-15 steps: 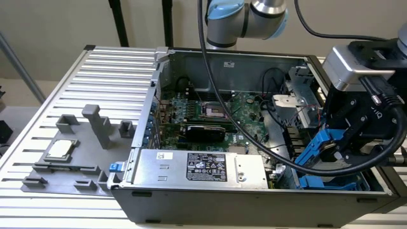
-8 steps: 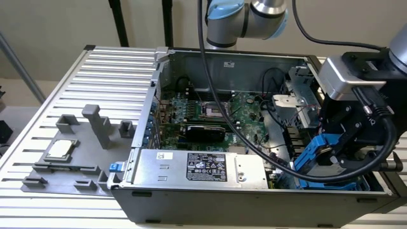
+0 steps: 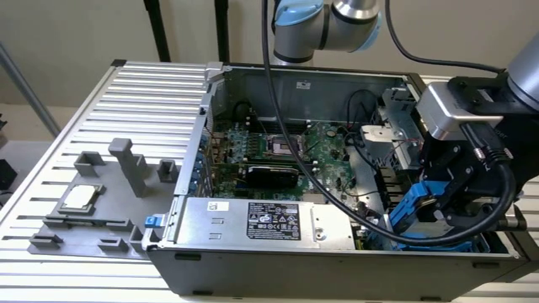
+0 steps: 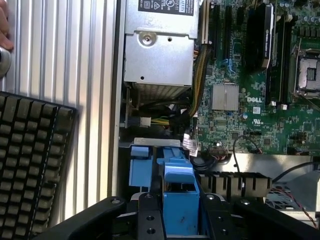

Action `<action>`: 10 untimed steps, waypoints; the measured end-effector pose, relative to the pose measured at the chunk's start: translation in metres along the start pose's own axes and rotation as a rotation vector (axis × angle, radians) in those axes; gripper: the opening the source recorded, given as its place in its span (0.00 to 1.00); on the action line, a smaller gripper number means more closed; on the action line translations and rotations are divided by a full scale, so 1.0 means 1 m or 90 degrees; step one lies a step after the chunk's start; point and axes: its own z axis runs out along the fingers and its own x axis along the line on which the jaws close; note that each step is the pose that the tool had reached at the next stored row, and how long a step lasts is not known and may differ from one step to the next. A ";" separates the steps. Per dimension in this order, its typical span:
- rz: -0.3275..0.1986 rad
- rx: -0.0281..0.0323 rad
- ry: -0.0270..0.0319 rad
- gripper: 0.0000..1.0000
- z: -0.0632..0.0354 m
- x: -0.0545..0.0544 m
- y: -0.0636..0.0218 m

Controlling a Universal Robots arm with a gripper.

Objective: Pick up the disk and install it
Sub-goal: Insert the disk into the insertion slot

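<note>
The disk [image 3: 414, 211] shows as its bright blue plastic carrier, standing on edge in the drive bay corner of the open computer case [image 3: 202, 120], at the exterior view's right. My black gripper [image 3: 453, 199] is down inside that corner, shut on the disk. In the wrist view the blue carrier [image 4: 179, 200] sits between my two black fingers [image 4: 147, 220], with the gripper [image 4: 180, 222] closed around it. The disk's silver body and white label are hidden. A second blue plastic piece [image 4: 139, 165] sits in the bay just beside it.
A large silver box with a black label [image 3: 269, 222] fills the case's front, beside the green motherboard [image 3: 282, 148]. A thick black cable [image 3: 291, 151] hangs across the case. A small silver chip [image 3: 80, 197] rests on a grey fixture. A keyboard [image 4: 30, 160] and a hand [image 4: 4, 25] lie outside.
</note>
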 end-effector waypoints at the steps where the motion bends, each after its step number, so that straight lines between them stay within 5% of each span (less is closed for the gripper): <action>1: 0.000 0.0000 0.0001 0.33 0.0007 0.000 0.0000; 10: 0.000 0.0000 -0.0010 0.40 0.0030 0.000 -0.0002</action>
